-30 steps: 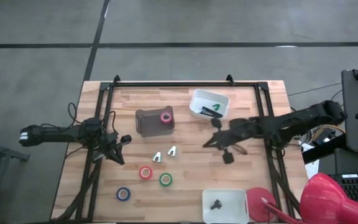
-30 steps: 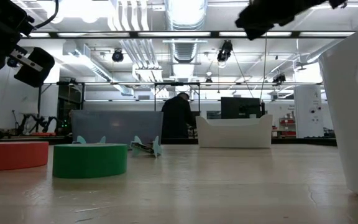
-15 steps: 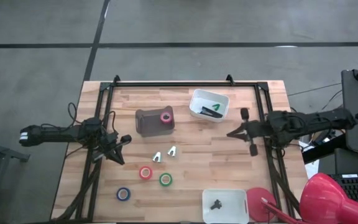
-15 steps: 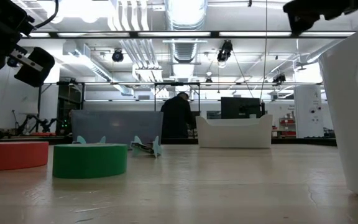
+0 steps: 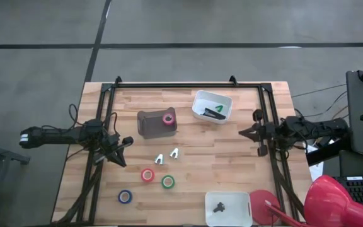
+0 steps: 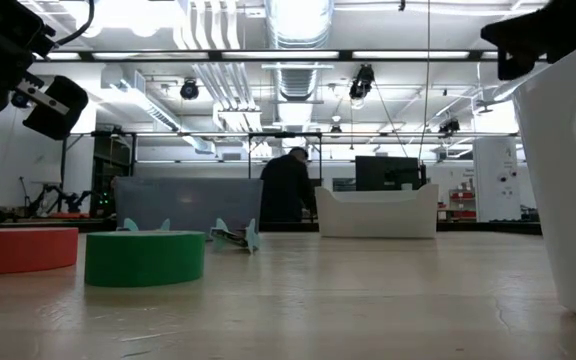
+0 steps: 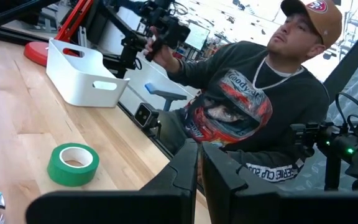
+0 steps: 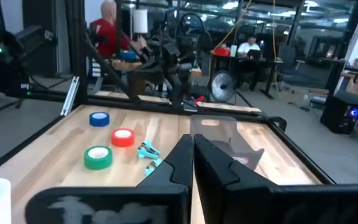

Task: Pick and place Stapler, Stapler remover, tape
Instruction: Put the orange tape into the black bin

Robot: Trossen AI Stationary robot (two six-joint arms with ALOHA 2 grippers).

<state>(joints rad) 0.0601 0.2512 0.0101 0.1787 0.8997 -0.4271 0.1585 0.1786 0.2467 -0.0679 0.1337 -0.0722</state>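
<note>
Both arms sit at the table edges, left gripper and right gripper both closed on nothing. Pink tape sits on the gray holder; red tape, green tape and blue tape lie on the wood.

Tape rolls before grey holder, bin probably right

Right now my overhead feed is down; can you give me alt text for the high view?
Both arms sit at the table's side edges, left gripper and right gripper shut and empty. Between them: a pink tape roll on a dark holder, red, green and blue rolls, two white bins.
</note>
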